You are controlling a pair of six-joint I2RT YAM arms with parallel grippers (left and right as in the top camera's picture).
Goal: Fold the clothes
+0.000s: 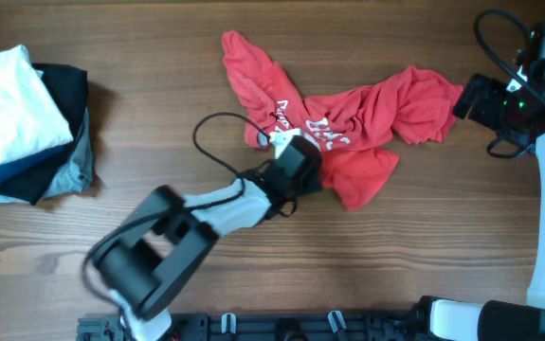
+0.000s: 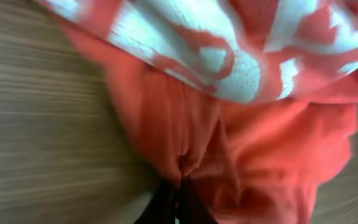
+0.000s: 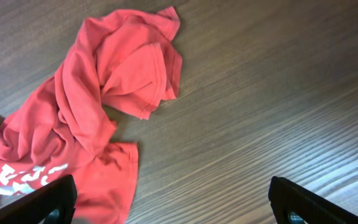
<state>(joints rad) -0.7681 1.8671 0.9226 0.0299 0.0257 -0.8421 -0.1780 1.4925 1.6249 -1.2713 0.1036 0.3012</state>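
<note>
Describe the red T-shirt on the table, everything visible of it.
The red short-sleeved T-shirt, a soft knit by its look with white printed lettering, lies crumpled and unfolded near the middle of the brown wooden table, bunched into ridges. One sleeve with a stitched hem spreads toward the right; another part trails up to the left. The lettering is creased and unreadable. The left gripper appears pinched shut on a fold at its lower edge; nothing else clearly touches it.

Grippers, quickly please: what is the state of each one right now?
Left gripper: closed, pinching the red T-shirt.
Right gripper: open, holding nothing.
</note>
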